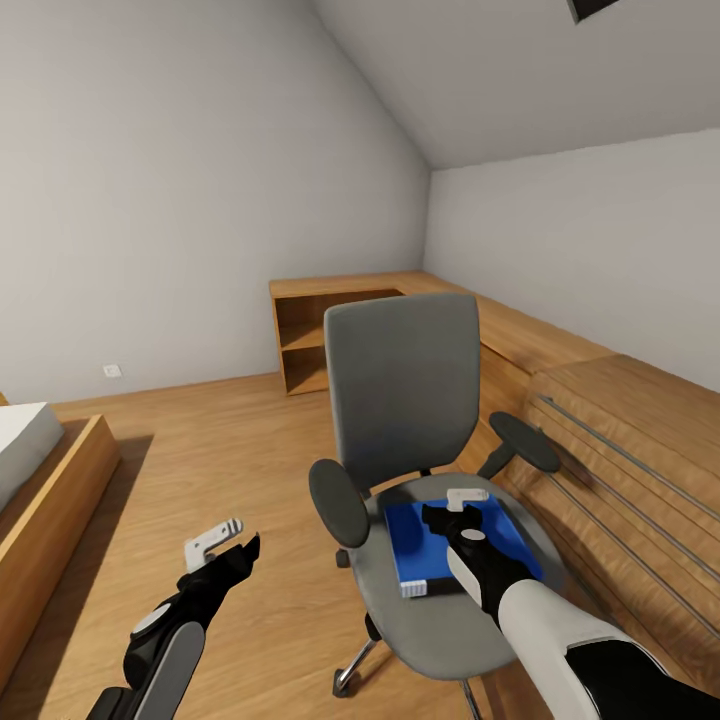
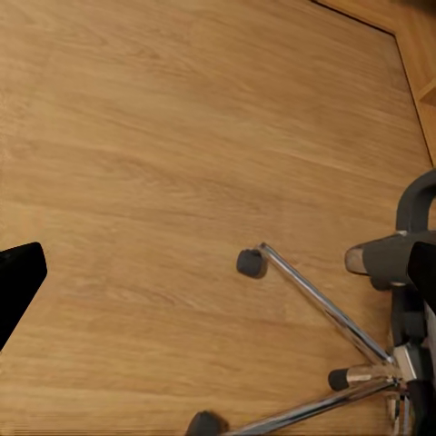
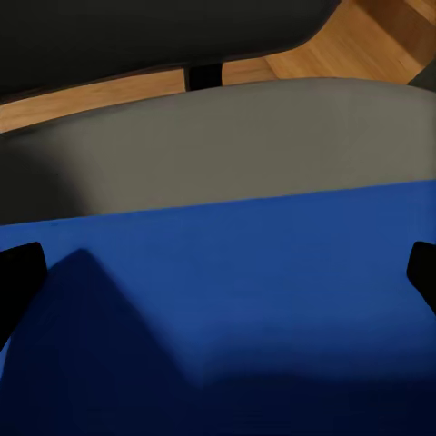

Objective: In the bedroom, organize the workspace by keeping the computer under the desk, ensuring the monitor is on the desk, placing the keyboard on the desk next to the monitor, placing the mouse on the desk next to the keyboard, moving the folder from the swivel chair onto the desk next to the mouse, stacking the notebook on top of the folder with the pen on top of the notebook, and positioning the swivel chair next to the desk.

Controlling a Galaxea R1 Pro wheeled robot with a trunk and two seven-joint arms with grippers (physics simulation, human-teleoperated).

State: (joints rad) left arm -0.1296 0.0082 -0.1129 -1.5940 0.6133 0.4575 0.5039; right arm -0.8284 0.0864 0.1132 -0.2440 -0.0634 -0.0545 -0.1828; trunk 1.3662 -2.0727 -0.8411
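Fingers [image 3: 20, 272] of right gripper [image 1: 462, 508] spread wide apart, poised over the folder [image 1: 415, 545], which lies flat on the swivel chair [image 1: 405, 385] seat at lower centre of head view. Left gripper [image 1: 222, 540], lower left, hangs above the wood floor [image 1: 220, 450]; cannot tell its finger spacing. Chrome base [image 2: 318, 304] and castors near it.

wood floor [image 1: 230, 450] | light-wood shelf unit [image 1: 330, 330] along grey wall [image 1: 150, 180] | bed corner [image 1: 30, 470]
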